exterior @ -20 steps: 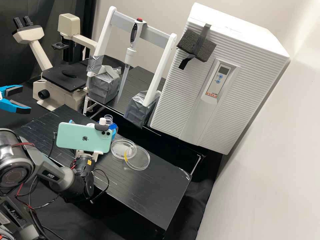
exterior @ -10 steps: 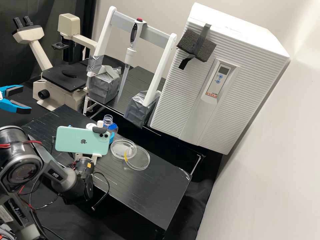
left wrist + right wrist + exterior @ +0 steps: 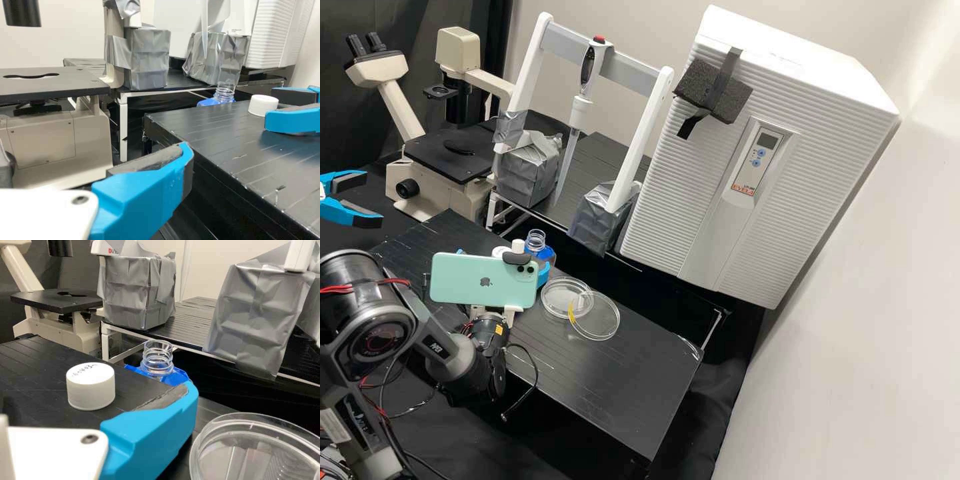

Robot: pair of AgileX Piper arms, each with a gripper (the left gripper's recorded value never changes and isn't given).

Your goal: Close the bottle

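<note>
A clear bottle with blue liquid and an open neck stands at the far edge of the black platform. In the right wrist view the bottle stands just beyond the white cap, which lies flat on the platform. My right gripper is open; from the left wrist view the cap sits at its fingertips. One right finger lies beside the cap. My left gripper hangs open and holds nothing at the far left, well away from the bottle.
Two clear petri dishes lie right of the bottle. A microscope stands behind on the left. The pipette stand with foil-wrapped feet and a big white machine close off the back. The platform's front right is bare.
The right arm with its green phone has shifted slightly left and down, uncovering the white cap and more of the bottle. The left gripper has kept still.
</note>
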